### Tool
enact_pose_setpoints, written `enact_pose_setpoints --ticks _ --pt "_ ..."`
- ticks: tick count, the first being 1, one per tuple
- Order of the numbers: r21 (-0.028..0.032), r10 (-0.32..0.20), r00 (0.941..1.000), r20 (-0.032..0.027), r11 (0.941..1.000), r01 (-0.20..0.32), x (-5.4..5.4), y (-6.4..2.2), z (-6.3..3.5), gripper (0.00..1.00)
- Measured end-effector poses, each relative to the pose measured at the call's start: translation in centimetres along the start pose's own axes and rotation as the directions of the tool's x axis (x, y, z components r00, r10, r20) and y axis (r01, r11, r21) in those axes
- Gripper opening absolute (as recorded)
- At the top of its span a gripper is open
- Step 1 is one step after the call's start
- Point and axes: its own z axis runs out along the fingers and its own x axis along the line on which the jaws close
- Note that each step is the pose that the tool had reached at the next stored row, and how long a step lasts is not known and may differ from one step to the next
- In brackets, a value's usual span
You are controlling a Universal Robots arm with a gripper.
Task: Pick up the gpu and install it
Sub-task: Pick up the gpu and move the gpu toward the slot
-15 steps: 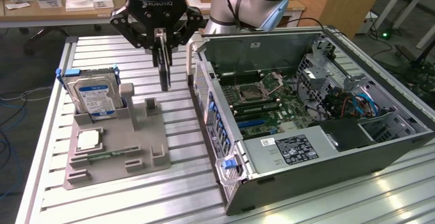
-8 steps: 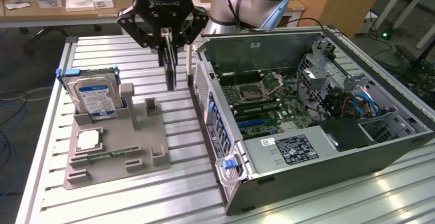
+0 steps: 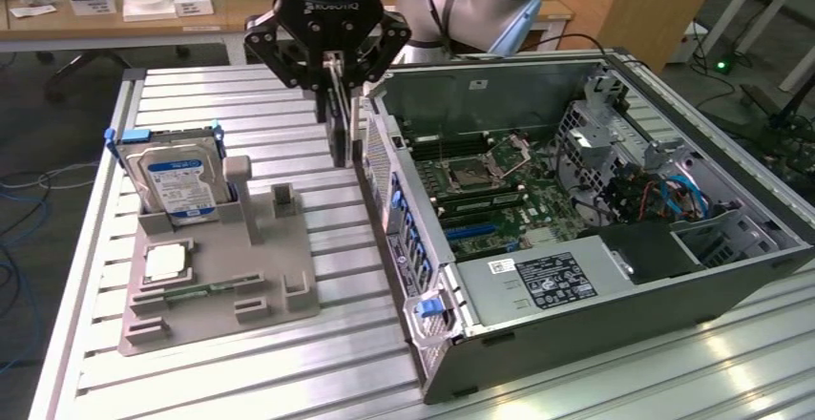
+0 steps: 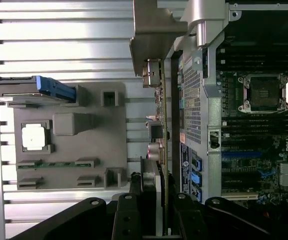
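Observation:
My gripper (image 3: 334,78) is shut on the gpu (image 3: 339,129), a thin dark card that hangs upright and edge-on below the fingers. It hovers above the ribbed table, between the grey fixture (image 3: 217,277) and the outer wall of the open computer case (image 3: 382,191). In the wrist view the gpu (image 4: 161,125) runs edge-on away from the gripper (image 4: 156,197), its silver bracket (image 4: 152,37) at the far end. Its connectors face the fixture (image 4: 69,145). The motherboard (image 3: 503,200) lies inside the case.
The fixture carries an upright silver hard drive (image 3: 178,177) with a blue-white label, a small square silver chip (image 3: 166,262) and a memory stick (image 3: 191,293). Cables and a drive cage (image 3: 637,172) crowd the case's far side. A wooden desk (image 3: 140,10) stands behind.

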Motion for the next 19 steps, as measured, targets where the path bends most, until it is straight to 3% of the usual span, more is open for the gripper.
enact_pose_setpoints --ticks 19 --pt "-0.0001 0.0 1.0 0.0001 1.0 0.0 -4.6 0.18 0.07 0.28"
